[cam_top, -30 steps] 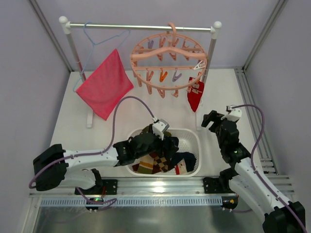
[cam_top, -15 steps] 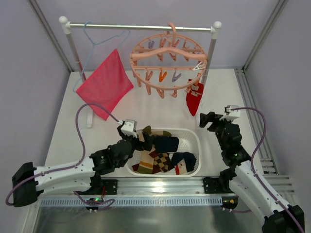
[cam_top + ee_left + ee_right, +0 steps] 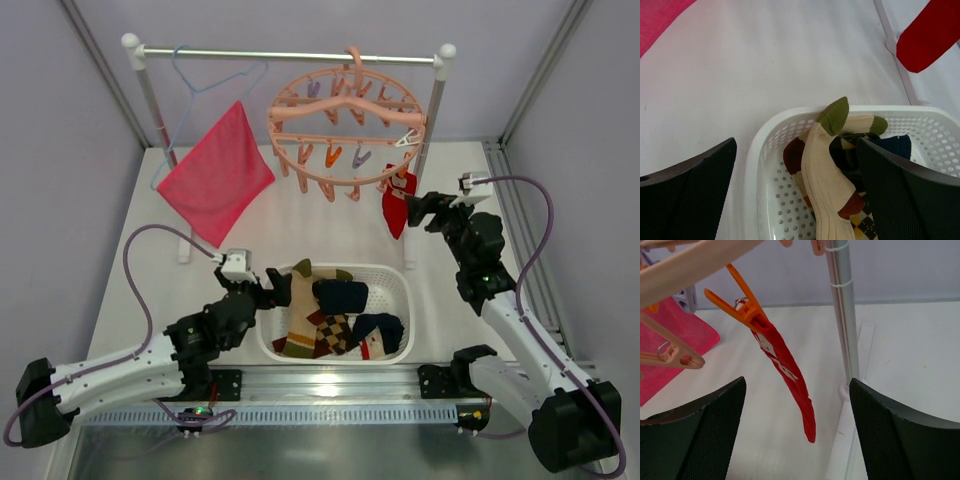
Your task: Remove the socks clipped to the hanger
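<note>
The salmon-pink ring hanger [image 3: 345, 125] hangs from the rail. One red sock [image 3: 397, 205] hangs from an orange clip [image 3: 740, 305] at its right side. My right gripper [image 3: 420, 208] is open and empty just right of that sock. In the right wrist view the sock [image 3: 787, 375] hangs ahead of and between the open fingers [image 3: 695, 435], untouched. My left gripper [image 3: 275, 288] is open and empty over the left rim of the white basket [image 3: 400, 290]. Several socks [image 3: 330, 320] lie in the basket, among them a tan striped one [image 3: 832, 175].
A pink-red cloth [image 3: 215, 172] hangs on a light-blue wire hanger [image 3: 205, 75] at the rail's left. The rack's right post [image 3: 842, 315] stands just right of the red sock, its foot on the table. Metal frame rails run along the right side.
My left arm has drawn back left out of the basket, leaving the socks there. My right gripper has risen and moved forward up to the red sock.
</note>
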`<state>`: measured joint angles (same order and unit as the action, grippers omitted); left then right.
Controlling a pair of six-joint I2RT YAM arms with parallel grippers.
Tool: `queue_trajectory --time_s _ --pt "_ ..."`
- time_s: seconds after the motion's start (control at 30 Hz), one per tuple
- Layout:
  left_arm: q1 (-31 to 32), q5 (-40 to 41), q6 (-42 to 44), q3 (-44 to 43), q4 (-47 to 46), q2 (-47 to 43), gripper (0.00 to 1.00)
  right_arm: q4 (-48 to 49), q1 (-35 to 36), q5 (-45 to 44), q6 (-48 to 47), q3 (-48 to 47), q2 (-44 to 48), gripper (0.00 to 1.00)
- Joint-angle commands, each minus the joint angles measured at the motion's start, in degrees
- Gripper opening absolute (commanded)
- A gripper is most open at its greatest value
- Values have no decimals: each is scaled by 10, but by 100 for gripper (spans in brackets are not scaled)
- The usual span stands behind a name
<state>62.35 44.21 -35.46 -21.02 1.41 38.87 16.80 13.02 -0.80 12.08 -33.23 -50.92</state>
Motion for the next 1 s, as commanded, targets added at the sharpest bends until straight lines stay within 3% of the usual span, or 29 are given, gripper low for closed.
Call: queue_trajectory --time_s 0.0,0.43,0.57,0.63,0.7,0.83,0.97 --pt "-6 21 -9 8 7 -33 100 39 -2 58 -20 -42 -24 84" --pt "-11 19 -8 19 18 -71 100 60 -2 110 -40 -79 -100 74" --pt "-11 19 -6 19 15 -66 100 63 -2 124 -57 -99 -136 63" --pt "-12 20 -5 18 16 -64 100 63 -2 138 -66 -115 -158 48" --pt "-12 20 -4 18 17 -64 100 63 -2 142 -66 -123 -170 24" --pt "-13 23 -2 19 20 -67 100 60 -2 146 -65 -123 -176 8" --pt "-13 27 -4 18 23 -67 100 63 -3 145 -61 -102 -154 4"
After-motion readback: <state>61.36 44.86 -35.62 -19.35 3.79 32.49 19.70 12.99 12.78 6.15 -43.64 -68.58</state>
